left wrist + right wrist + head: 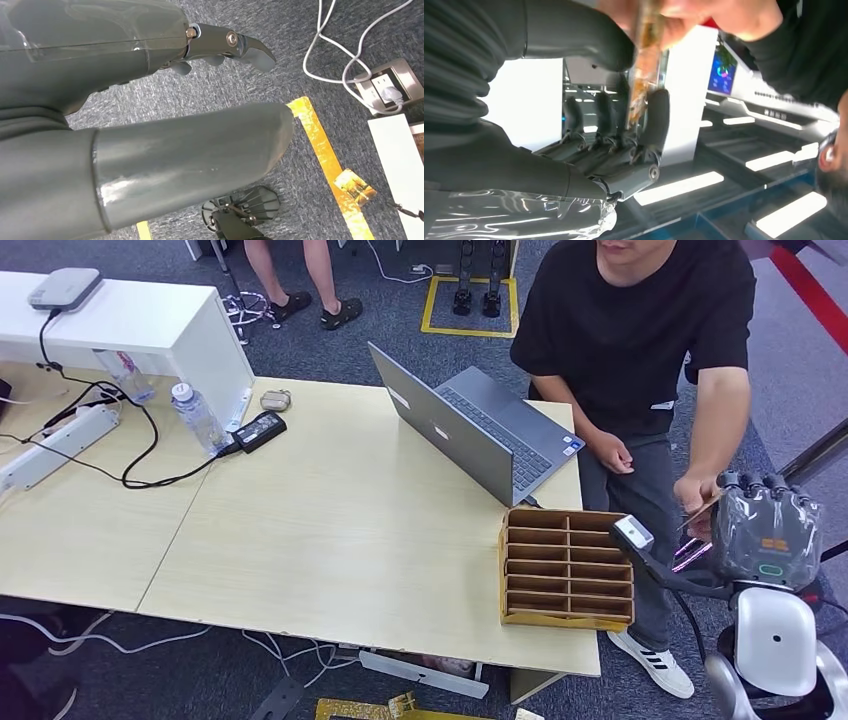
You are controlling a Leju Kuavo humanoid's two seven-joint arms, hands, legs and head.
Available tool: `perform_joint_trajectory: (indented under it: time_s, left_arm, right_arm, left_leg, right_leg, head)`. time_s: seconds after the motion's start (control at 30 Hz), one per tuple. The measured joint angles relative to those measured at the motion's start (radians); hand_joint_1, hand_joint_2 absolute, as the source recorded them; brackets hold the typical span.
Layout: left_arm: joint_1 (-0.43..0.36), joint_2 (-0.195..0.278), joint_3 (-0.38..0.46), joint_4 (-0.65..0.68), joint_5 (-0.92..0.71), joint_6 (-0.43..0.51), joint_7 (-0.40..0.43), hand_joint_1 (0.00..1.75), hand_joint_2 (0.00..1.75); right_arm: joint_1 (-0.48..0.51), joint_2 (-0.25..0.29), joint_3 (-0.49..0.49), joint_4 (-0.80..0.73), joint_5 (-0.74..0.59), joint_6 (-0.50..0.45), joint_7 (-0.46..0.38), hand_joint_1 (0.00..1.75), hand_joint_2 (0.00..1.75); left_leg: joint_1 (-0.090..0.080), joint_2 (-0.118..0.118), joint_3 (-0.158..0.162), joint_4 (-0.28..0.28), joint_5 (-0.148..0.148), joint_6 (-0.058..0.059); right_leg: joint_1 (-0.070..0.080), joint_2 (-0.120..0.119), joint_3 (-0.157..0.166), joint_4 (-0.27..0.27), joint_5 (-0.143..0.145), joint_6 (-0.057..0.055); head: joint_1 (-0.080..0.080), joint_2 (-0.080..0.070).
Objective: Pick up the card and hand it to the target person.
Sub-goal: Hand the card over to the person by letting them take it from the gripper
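— Where was the card (pixel 644 75)?
— Pinched upright between the thumb and dark fingers (pixel 659 120) of the right hand (pixel 765 530), raised just off the table's (pixel 330 540) right end. Also gripped at its far end by the person's hand (pixel 697 502); blurred in the wrist view, so probably both holding at once.
— And the left hand (pixel 150 100)?
— Hung low over grey carpet, holding nothing, fingers slightly curled but apart. Lay near a yellow tape line (pixel 325 155), with a second small card (pixel 356 186) on that floor.
— Else on the table?
— An open laptop (pixel 480 430), and just beside it at the right corner a cardboard divider tray (pixel 568 570). Further left, a water bottle (pixel 197 418) and a power strip (pixel 55 445) with cables.
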Motion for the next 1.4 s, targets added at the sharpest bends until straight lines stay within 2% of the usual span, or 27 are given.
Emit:
perform_joint_trajectory:
  time_s: [0.2, 0.37, 0.5, 0.63, 0.7, 0.8, 0.97, 1.07, 1.27, 1.4]
  left_arm:
    - [0.0, 0.006, -0.006, 0.0, -0.003, 0.0, 0.0, 0.0, 0.0]
    - [0.0, 0.008, -0.009, 0.0, -0.004, 0.0, 0.002, 0.0, 0.0]
    - [0.0, 0.009, -0.009, 0.0, -0.006, 0.0, 0.005, 0.0, 0.0]
    - [0.0, 0.009, -0.009, 0.0, -0.006, 0.003, 0.012, 0.0, 0.0]
    - [0.0, 0.009, -0.009, 0.0, -0.002, 0.011, 0.016, 0.0, 0.0]
    - [0.0, 0.007, -0.009, 0.0, 0.005, 0.027, 0.022, 0.0, 0.0]
    - [0.0, 0.006, -0.007, 0.0, 0.02, 0.039, 0.022, 0.0, 0.0]
    - [0.0, 0.006, -0.005, 0.0, 0.022, 0.042, 0.017, 0.0, 0.0]
    - [-0.001, 0.006, 0.004, 0.0, 0.023, 0.048, 0.016, 0.0, 0.0]
    - [-0.001, 0.006, 0.011, 0.0, 0.024, 0.051, 0.014, 0.0, 0.0]
  right_arm:
    - [0.0, 0.0, -0.001, 0.015, -0.022, 0.029, 0.019, 0.0, 1.75]
    - [0.001, 0.001, -0.005, 0.022, -0.04, 0.008, 0.032, 0.0, 1.75]
    - [0.004, 0.004, -0.02, 0.021, -0.065, -0.059, 0.045, 0.0, 1.75]
    - [0.022, 0.018, -0.043, -0.002, -0.127, -0.188, 0.052, 0.0, 1.75]
    - [0.039, 0.04, -0.063, -0.023, -0.223, -0.288, 0.038, 0.0, 1.75]
    - [0.077, 0.091, -0.091, -0.047, -0.45, -0.418, -0.019, 0.0, 1.75]
    - [0.159, 0.177, -0.097, -0.047, -0.831, -0.534, -0.162, 0.0, 1.75]
    - [0.207, 0.214, -0.088, -0.031, -1.015, -0.587, -0.253, 0.0, 1.75]
    - [0.277, 0.289, -0.039, 0.057, -1.201, -0.623, -0.383, 0.0, 1.75]
    - [0.295, 0.327, -0.004, 0.13, -1.267, -0.641, -0.445, 0.0, 1.75]
  left_leg:
    - [0.0, 0.0, 0.0, 0.0, 0.0, 0.0]
    - [0.0, 0.0, 0.0, 0.0, 0.0, 0.0]
    - [0.0, 0.0, 0.0, 0.0, 0.0, 0.0]
    - [0.0, 0.0, 0.0, 0.0, 0.0, 0.0]
    - [0.0, 0.0, 0.0, 0.0, 0.0, 0.0]
    - [0.0, 0.0, 0.0, 0.0, 0.0, 0.0]
    - [0.0, 0.0, 0.0, -0.001, 0.0, 0.0]
    - [0.0, 0.0, 0.0, -0.001, 0.0, 0.0]
    - [0.0, 0.0, 0.0, -0.001, 0.0, 0.0]
    - [0.0, 0.0, 0.0, -0.001, 0.0, 0.0]
  right_leg:
    - [0.0, 0.0, 0.0, 0.0, 0.0, 0.0]
    - [0.0, 0.0, 0.0, 0.0, 0.0, 0.0]
    - [0.0, 0.0, 0.0, 0.0, 0.0, 0.0]
    - [0.0, 0.0, 0.0, 0.0, 0.0, 0.0]
    - [0.0, 0.0, 0.0, 0.0, 0.0, 0.0]
    - [0.0, 0.0, 0.0, 0.0, 0.0, 0.0]
    - [0.0, 0.0, 0.0, 0.0, 0.0, 0.0]
    - [0.0, 0.0, 0.0, 0.0, 0.0, 0.0]
    - [0.0, 0.0, 0.0, 0.0, 0.0, 0.0]
    - [0.0, 0.0, 0.0, 0.0, 0.0, 0.0]
  head:
    - [0.0, 0.0]
    - [0.0, 0.0]
    - [0.0, 0.0]
    - [0.0, 0.0]
    - [0.0, 0.0]
    - [0.0, 0.0]
    - [0.0, 0.0]
    - [0.0, 0.0]
    - [0.0, 0.0]
    - [0.0, 0.0]
